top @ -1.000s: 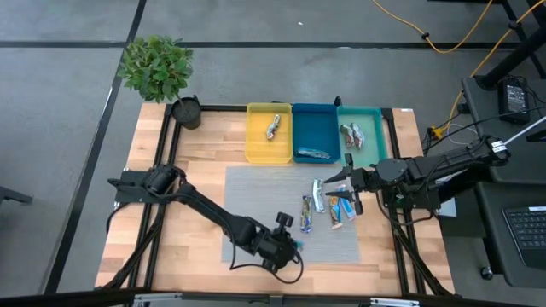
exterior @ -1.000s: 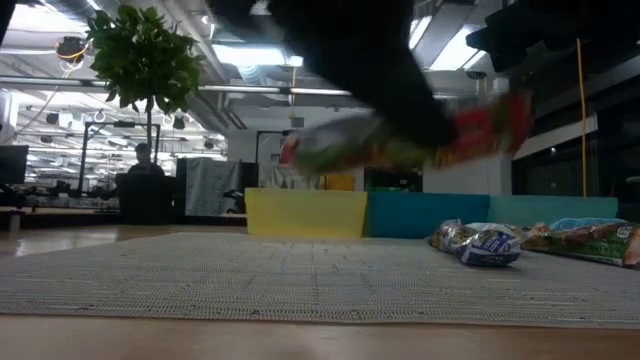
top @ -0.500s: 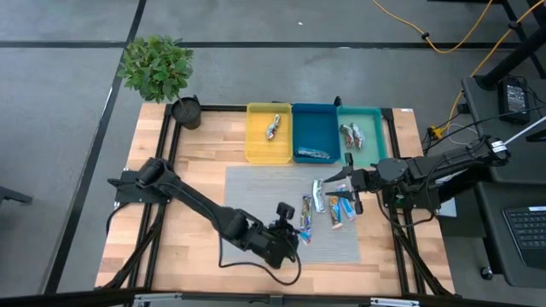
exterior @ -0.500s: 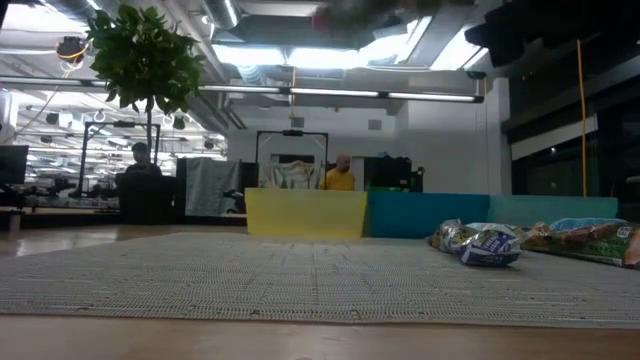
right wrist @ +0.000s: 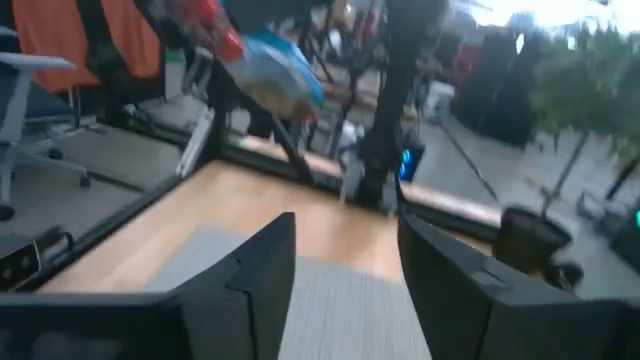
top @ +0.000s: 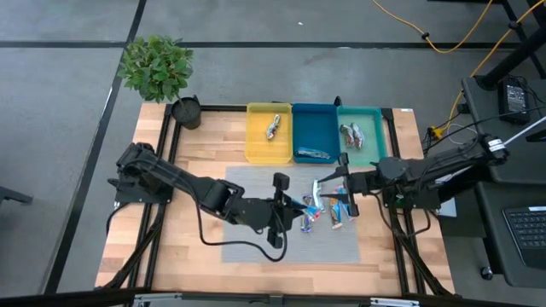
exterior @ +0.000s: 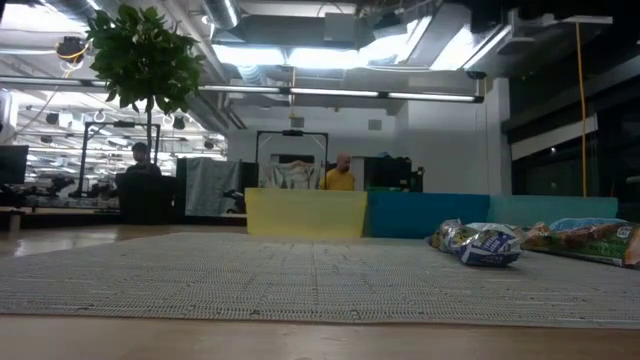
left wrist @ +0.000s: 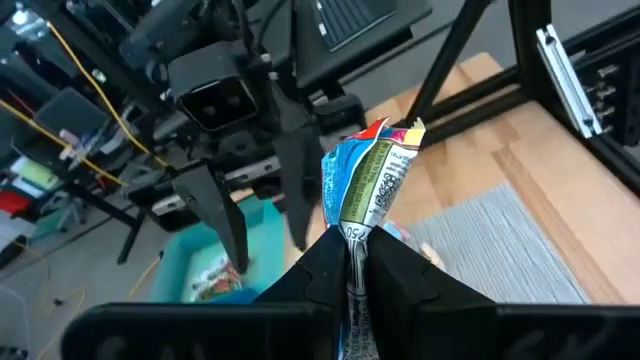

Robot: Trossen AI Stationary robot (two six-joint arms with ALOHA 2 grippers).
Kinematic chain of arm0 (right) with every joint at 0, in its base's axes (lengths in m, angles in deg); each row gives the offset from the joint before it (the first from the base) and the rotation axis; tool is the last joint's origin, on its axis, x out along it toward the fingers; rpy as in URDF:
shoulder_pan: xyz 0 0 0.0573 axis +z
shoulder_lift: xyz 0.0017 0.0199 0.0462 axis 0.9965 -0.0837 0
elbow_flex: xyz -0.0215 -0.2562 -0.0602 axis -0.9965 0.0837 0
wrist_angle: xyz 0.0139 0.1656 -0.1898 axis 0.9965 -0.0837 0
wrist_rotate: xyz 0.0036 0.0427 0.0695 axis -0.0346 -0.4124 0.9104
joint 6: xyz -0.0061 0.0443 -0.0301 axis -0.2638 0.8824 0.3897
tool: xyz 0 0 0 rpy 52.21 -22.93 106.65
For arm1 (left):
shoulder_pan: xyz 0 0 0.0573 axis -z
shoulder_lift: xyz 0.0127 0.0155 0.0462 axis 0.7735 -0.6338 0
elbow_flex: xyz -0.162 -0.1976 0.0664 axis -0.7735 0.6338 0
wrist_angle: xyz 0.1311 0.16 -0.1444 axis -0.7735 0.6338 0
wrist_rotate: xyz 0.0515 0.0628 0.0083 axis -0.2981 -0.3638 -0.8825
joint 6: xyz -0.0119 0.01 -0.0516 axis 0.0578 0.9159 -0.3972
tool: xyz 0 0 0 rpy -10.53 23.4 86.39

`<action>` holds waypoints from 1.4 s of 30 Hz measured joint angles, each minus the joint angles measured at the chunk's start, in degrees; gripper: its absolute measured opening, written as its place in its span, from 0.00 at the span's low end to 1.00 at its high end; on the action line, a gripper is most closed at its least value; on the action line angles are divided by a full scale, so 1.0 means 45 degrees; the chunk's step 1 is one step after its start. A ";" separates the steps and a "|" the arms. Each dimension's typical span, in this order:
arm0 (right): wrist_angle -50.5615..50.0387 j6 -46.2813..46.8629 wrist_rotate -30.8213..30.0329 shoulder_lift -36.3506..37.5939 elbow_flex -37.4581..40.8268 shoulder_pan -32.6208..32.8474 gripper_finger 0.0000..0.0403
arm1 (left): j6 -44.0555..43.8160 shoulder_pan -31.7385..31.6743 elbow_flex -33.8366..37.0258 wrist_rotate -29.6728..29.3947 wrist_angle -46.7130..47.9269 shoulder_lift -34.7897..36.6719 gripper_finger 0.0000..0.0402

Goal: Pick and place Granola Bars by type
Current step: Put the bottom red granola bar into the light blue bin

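My left gripper (top: 293, 205) hovers over the grey mat's middle, shut on a blue-white granola bar with a red end (left wrist: 366, 178). My right gripper (top: 344, 184) is open above the mat's right part, beside several loose bars (top: 336, 213), which also show in the low view (exterior: 480, 243). One bar lies in the yellow tray (top: 273, 126), one in the blue tray (top: 314, 154), two in the green tray (top: 351, 134). From the right wrist view, the held bar (right wrist: 272, 78) shows in the air beyond my open fingers (right wrist: 345, 290). My left gripper pinches the blue-white bar by its lower wrapper end (left wrist: 352, 234) between the two fingers. The bar sticks out past the fingertips, its red end farthest from them. It is lifted clear of the mat.
Three trays stand side by side along the far edge: yellow (top: 256, 145), blue (top: 300, 128), green (top: 375, 145). A potted plant (top: 158, 66) sits at the far left corner. The grey mat (top: 247, 183) covers the table's middle; bare wood lies left of it.
My left gripper has risen from the mat's near edge with the bar held shut and moved toward the far edge, toward the trays and my right gripper. The bar has gone up out of the low view.
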 joint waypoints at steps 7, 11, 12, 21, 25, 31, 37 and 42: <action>0.2377 -0.0968 -0.0078 -0.1173 0.0000 -0.0005 0.65 | 0.0398 -0.0302 0.0000 -0.0016 -0.0258 0.0027 0.06; 0.3284 -0.1672 -0.0293 -0.1597 0.0000 -0.0010 0.75 | 0.0856 -0.0391 0.0004 -0.0101 -0.1170 0.0027 0.06; 0.3491 -0.1778 -0.0293 -0.1699 0.0000 -0.0010 0.76 | 0.1033 -0.0391 0.0005 -0.0103 -0.1471 0.0027 0.06; 0.5701 -0.1952 0.0956 -0.2410 0.0000 -0.0010 0.78 | 0.1773 -0.0496 0.0005 0.0009 -0.2518 0.0027 0.05; 0.6231 -0.1809 0.1297 -0.2628 -0.0005 -0.0010 0.78 | 0.1827 -0.0627 0.0005 0.0405 -0.2896 0.0027 0.05; 0.6419 -0.1704 0.1332 -0.2937 -0.0158 -0.0010 0.78 | 0.1781 -0.0937 0.0005 0.1356 -0.2988 0.0027 0.05; 0.6407 -0.1702 0.1497 -0.3368 -0.0468 -0.0010 0.78 | 0.1710 -0.1239 0.0005 0.1987 -0.3071 0.0027 0.05; 0.6402 -0.1756 0.1650 -0.3817 -0.0809 -0.0021 0.78 | 0.1685 -0.1406 0.0005 0.2423 -0.3443 -0.0166 0.05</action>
